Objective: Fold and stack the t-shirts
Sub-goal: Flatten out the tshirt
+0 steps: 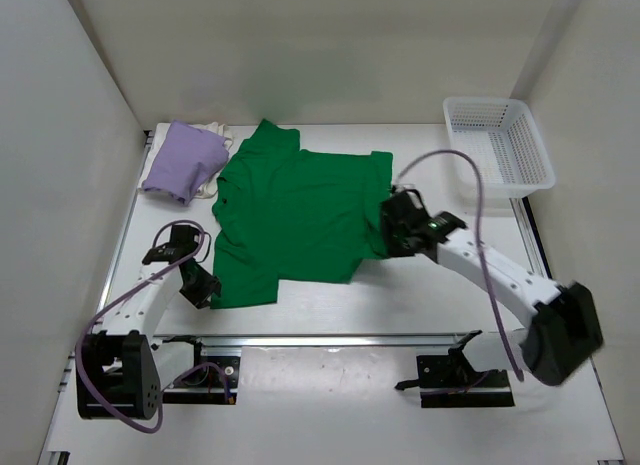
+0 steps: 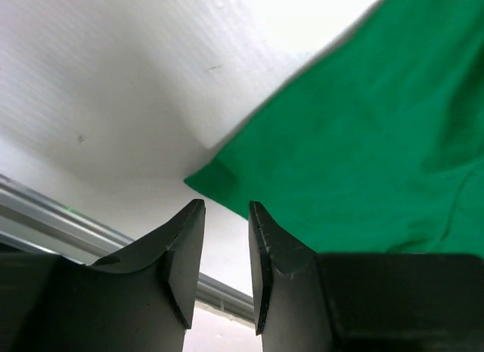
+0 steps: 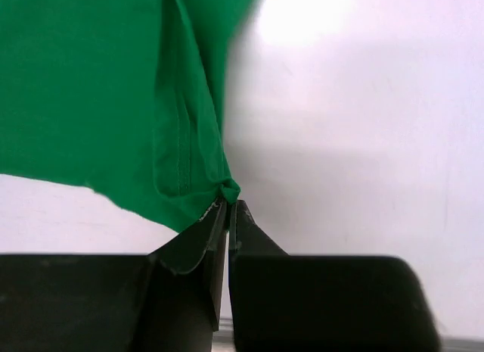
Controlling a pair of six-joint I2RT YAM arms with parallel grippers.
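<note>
Folding the green t-shirt (image 1: 295,210) is, as I judge it, the step in hand. It lies spread in the middle of the tabletop (image 1: 400,305), collar toward the far left, with some wrinkles.

My right claw (image 3: 228,208) is clamped on a small bunched corner at the shirt's right edge; the wrist view shows the jaws together with green cloth nipped at their tips. My left claw (image 2: 227,208) is parted by a narrow gap and grips nothing. The shirt's near-left corner lies flat just ahead of its tips.

To do this well, I would slide the left claw forward low over the tabletop until that corner sits between the jaws, then close before lifting anything. The right grip looks thin, so a hard pull could slip it. I'd raise both sides together, keep the cloth taut between them, and lay edge on edge.

The lavender t-shirt (image 1: 182,160) sits folded at the far left, with the cream-white t-shirt (image 1: 215,135) showing at its far edge. That looks like the place to stack.
</note>
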